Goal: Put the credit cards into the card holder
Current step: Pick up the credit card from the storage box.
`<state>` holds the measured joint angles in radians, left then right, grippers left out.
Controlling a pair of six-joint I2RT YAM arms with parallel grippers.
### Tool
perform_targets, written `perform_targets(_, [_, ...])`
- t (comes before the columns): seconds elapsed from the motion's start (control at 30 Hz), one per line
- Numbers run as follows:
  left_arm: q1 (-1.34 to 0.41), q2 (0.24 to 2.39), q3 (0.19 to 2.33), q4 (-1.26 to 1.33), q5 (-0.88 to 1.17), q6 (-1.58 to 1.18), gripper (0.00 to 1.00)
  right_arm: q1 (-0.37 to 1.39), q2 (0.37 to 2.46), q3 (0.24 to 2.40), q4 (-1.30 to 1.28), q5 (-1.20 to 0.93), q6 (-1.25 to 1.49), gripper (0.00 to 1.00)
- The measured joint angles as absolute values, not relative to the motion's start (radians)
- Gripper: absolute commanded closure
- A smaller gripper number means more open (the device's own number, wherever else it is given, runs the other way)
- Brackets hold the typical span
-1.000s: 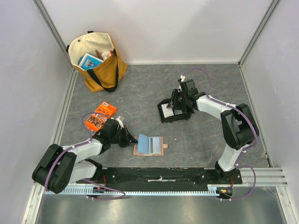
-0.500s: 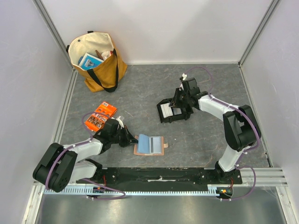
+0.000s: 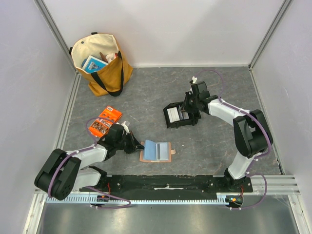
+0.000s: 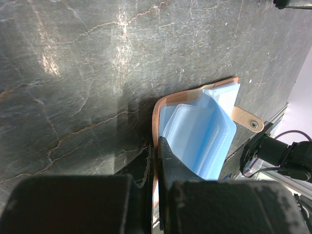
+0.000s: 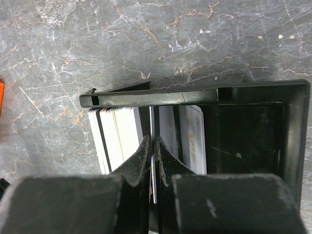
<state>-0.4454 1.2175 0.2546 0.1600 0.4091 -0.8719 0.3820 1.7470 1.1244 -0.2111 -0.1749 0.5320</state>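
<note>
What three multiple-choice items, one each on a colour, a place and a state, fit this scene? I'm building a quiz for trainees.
1. Inner face of the tan folding leather-like wallet: A red, B light blue, C green.
2. The thin white credit cards are: A in the black plastic tray, B in the wallet's slots, C between the left jaws.
3. The left jaws are: A wide open, B shut on the wallet's edge, C shut on a card.
Key: 1 B, the open face shows pale blue; 2 A, the stack sits inside the tray; 3 B, the left wrist view shows the tan edge pinched.
</note>
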Motion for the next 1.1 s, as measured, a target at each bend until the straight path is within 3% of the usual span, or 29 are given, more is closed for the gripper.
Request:
perform_targets(0.43, [-0.445,1.221,0.254,0.165,0.411,-0.872,0.98,0.382,1.772,1.124,-0.246,-0.147,0.506,0.78])
perform_targets(0.5, [-0.445,1.224,0.254,0.169,0.413,-0.872,0.98,0.382,1.778,1.125,-0.257,-0.135,0.501,0.82])
perform_targets(0.63, [-0.445,1.227,0.254,0.174,0.414,-0.872,0.98,0.382,1.784,1.125,-0.273,-0.125,0.485,1.0])
perform_targets(0.83, [-0.445,1.227,0.249,0.182,0.417,-0.873,0.98,0.384,1.759,1.131,-0.286,-0.102,0.472,1.0])
perform_targets(1.1, [-0.445,1.223,0.241,0.194,0.418,-0.875,0.98,0.385,1.542,1.14,-0.326,-0.067,0.462,1.0])
